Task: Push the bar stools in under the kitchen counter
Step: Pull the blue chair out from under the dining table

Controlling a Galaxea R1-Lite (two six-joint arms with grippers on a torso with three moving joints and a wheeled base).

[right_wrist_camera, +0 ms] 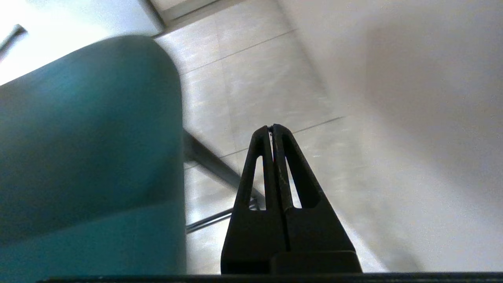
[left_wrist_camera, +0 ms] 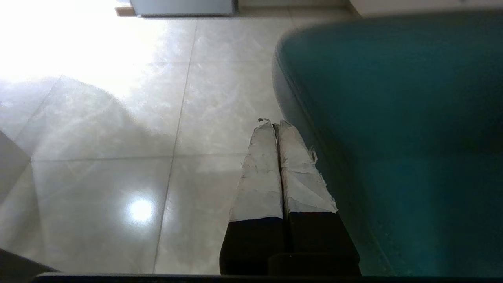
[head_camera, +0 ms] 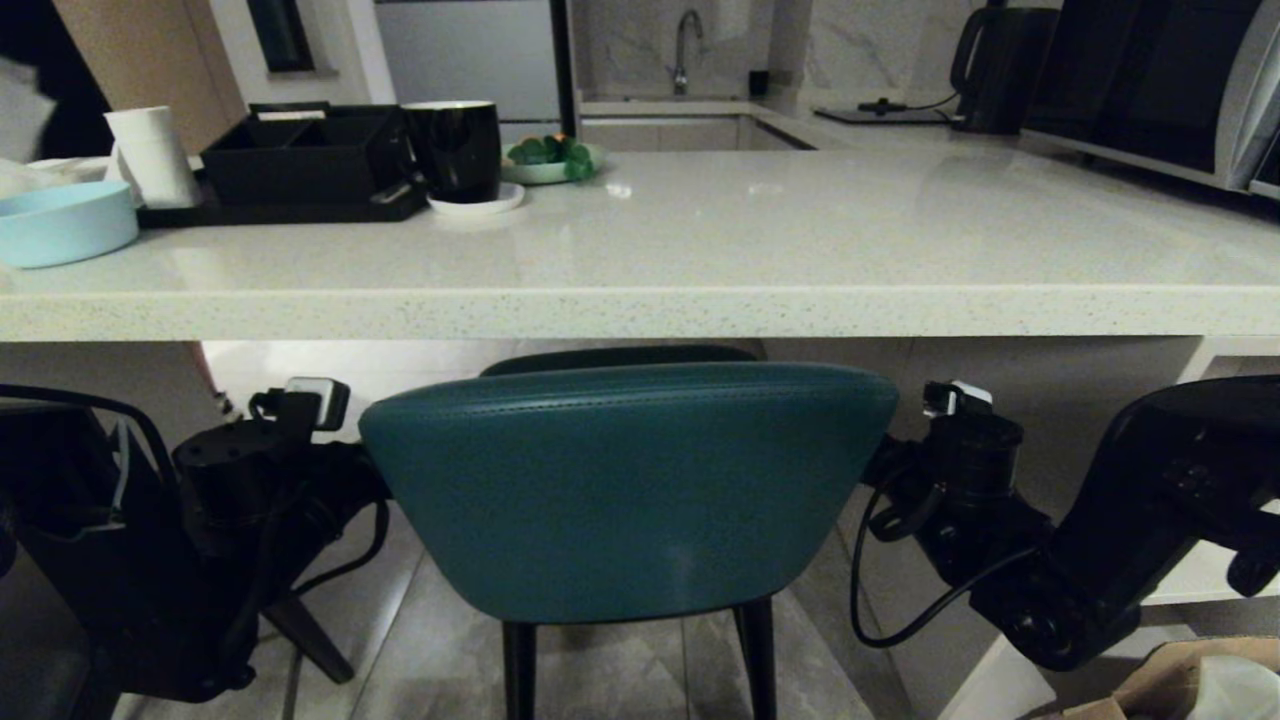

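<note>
Teal stool [head_camera: 625, 490] stood below the tabletop [head_camera: 640, 310]; left end effector [left_wrist_camera: 276, 126] and right end effector [right_wrist_camera: 272, 129] flanked it, each pressed together.

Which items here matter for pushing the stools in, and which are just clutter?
Job:
- teal stool
- counter
- left gripper, shut beside the stool
- right gripper, shut beside the stool

Clutter:
- black mug
- blue bowl
- black tray
- kettle
- faucet

Left pincer [left_wrist_camera: 277, 125] and right pincer [right_wrist_camera: 272, 127] both closed.
</note>
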